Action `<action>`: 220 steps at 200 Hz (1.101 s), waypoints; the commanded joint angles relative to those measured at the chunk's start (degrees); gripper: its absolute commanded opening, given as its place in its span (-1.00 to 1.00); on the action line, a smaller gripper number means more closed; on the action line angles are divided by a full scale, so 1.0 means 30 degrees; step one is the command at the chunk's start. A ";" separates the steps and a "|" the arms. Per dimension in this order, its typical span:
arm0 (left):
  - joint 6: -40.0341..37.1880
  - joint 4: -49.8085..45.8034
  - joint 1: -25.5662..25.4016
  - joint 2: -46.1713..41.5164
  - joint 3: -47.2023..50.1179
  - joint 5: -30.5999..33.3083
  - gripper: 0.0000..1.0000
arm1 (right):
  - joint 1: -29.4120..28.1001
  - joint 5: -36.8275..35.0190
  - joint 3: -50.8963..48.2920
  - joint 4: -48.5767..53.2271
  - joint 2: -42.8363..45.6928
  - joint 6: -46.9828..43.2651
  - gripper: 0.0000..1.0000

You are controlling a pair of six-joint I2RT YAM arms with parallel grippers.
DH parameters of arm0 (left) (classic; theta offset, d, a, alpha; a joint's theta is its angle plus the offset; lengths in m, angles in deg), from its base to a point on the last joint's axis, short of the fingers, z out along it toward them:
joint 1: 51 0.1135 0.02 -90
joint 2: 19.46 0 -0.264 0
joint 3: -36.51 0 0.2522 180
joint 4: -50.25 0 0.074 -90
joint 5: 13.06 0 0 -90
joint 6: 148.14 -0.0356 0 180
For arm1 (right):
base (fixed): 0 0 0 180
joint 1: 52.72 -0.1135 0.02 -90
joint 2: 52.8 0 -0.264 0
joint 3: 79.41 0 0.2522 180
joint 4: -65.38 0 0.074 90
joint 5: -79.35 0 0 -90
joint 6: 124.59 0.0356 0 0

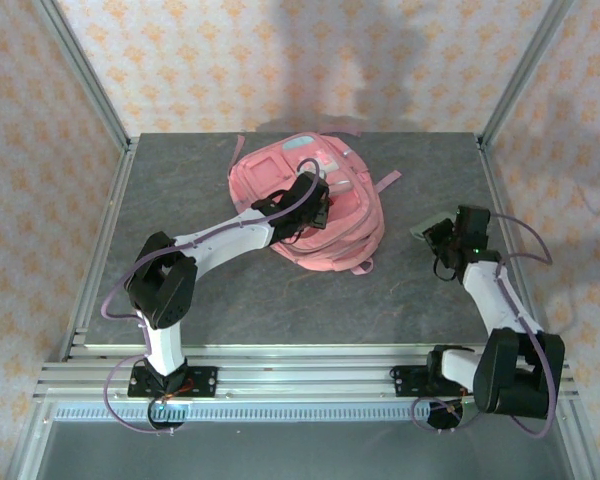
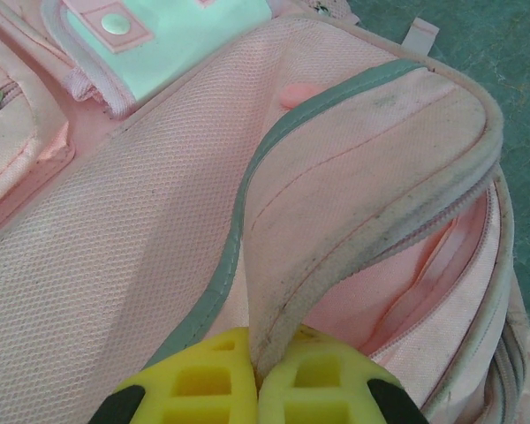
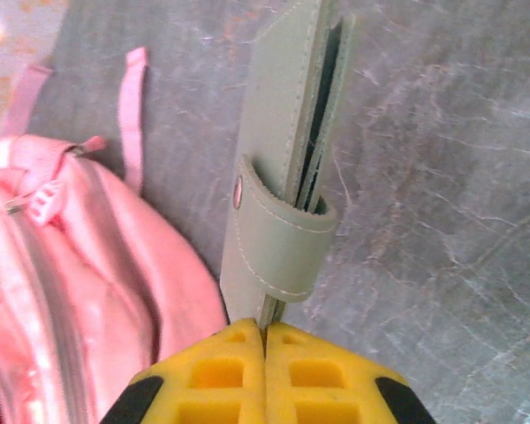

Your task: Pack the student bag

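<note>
The left gripper [image 2: 258, 375] is closed tight on the grey-trimmed flap [image 2: 380, 159] of the student bag [image 1: 352, 232], pinching the zip edge and lifting it so that the opening [image 2: 442, 265] behind it gapes, pink lining showing. The bag lies flat on the table [image 1: 230, 290], toward the far middle, with the left gripper directly over its upper part. To the right, well apart from the bag, the right gripper [image 3: 265, 349] is clamped shut on the end of a flat grey-green case [image 3: 278, 150] with a strap loop across it, lifted edge-on above the table. The step in hand looks like loading: one side holds the bag's mouth open while the other brings an item. The next move calls for carrying the case leftward across the table, edge lined up with the gap, and the flap held high enough to let it slide in.
</note>
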 commanded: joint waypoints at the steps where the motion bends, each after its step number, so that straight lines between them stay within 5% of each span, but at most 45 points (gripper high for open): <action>1: 0.0121 -0.0630 0.0175 -0.0637 -0.0398 0.0683 -1.00 | -0.0049 0.1194 0.0370 0.0169 0.0541 -0.0803 -1.00; 50: -0.0086 -0.0751 0.0175 -0.0901 -0.0791 0.0714 -1.00 | -0.0644 0.6778 0.1203 -0.1134 0.2347 -0.1770 -1.00; 99: -0.0901 -0.2291 0.0205 -0.0872 -0.3762 0.1742 -1.00 | -0.3080 0.9043 0.1236 -0.3077 0.3001 -0.1345 -1.00; 158: -0.1006 -0.3047 0.0176 -0.0741 -0.5872 0.1284 -1.00 | -0.6742 0.9270 0.0260 -0.7614 0.2175 0.0653 -1.00; 220: -0.0428 -0.2936 -0.0231 -0.0206 -0.6358 0.0340 -1.00 | -0.7938 0.8014 0.0357 -1.1852 -0.1419 0.3117 -1.00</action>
